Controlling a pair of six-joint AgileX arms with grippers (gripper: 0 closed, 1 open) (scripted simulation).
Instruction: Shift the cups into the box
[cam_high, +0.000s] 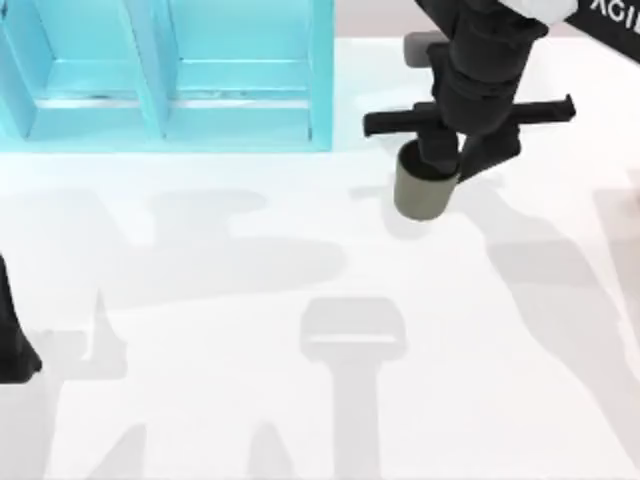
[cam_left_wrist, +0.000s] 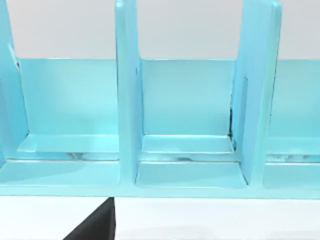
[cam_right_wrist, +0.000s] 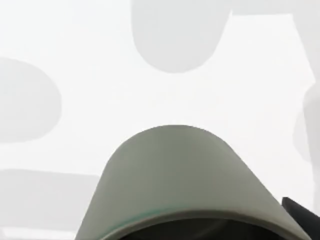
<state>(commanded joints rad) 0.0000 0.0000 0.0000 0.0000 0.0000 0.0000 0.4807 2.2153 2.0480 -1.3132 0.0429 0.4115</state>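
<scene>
The left arm (cam_high: 12, 345) is parked at the table's (cam_high: 300, 400) left edge; whether its pincer is open or closed, I cannot tell. Farther back on the right, the right gripper (cam_high: 440, 160) clamps the rim of the olive cup (cam_high: 425, 190) (tilted, seen close by the right wrist camera (cam_right_wrist: 180, 180)). Farthest, at back left, stands the turquoise box (cam_high: 170, 100), its compartments (cam_left_wrist: 187, 100) divided by upright walls.

A smooth white tabletop (cam_high: 250, 400) spreads across the scene, crossed by soft grey shadows (cam_high: 355, 330) toward its middle and right side.
</scene>
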